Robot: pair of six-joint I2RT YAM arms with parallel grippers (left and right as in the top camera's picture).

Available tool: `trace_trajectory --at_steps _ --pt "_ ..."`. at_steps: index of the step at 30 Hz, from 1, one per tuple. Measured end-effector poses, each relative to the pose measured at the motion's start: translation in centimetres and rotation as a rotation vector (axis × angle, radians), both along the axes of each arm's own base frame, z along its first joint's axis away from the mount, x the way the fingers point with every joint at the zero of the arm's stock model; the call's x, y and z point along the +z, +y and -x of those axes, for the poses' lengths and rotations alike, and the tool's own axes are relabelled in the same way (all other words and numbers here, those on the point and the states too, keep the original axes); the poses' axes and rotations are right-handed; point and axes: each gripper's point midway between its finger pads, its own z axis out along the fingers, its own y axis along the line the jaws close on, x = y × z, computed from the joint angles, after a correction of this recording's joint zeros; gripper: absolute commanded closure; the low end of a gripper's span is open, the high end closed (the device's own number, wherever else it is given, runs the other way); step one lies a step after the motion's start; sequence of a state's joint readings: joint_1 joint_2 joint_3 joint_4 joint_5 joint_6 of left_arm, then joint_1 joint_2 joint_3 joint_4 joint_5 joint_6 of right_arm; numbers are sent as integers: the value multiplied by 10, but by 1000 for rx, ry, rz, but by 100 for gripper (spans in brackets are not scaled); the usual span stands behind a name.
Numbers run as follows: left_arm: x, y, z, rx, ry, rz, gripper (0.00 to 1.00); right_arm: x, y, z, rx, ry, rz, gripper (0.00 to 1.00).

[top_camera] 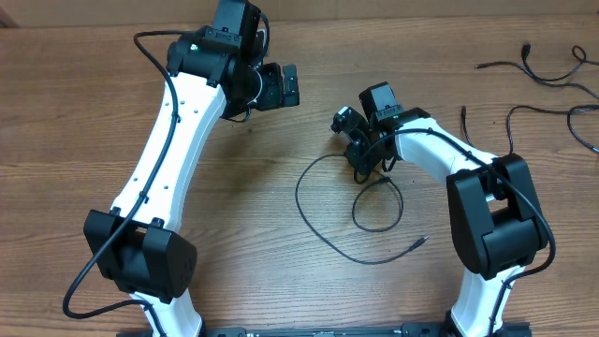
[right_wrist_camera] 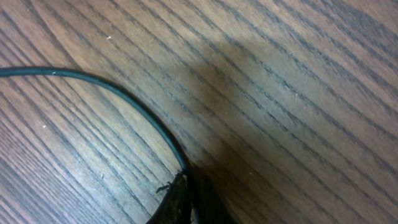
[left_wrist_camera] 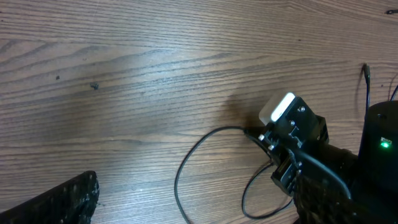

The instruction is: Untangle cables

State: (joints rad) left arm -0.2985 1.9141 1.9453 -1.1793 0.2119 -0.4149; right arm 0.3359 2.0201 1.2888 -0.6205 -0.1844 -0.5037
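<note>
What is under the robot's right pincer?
A thin black looped cable lying on the brown wooden table runs into the shut tips of the right pincer. The stretch of cable beneath the pincer's black body is hidden.

A wood-grain table (top_camera: 75, 112) fills every view; a small dark speck (left_wrist_camera: 94, 86), perhaps a chip, marks it.

**Head count, cable desk**

Two arms: left arm (top_camera: 168, 140), right arm (top_camera: 440, 150). Two claws: left claw (top_camera: 281, 86), right claw (top_camera: 361, 167). One looped cord (top_camera: 299, 197) at the right claw, two or three loose cords (top_camera: 552, 80) well off to its right. One desk (top_camera: 75, 112).
</note>
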Motion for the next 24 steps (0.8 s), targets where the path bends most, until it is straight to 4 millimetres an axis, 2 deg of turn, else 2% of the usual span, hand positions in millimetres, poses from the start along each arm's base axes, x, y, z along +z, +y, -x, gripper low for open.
trace_trajectory --at_steps 8,16,24 --pt "0 0 0 0 0 0 0 0 0 2 -2 9 -1 96" --pt "0 0 0 0 0 0 0 0 0 3 -74 37 -17 96" --pt "0 0 0 0 0 0 0 8 -11 17 -132 84 -5 96"
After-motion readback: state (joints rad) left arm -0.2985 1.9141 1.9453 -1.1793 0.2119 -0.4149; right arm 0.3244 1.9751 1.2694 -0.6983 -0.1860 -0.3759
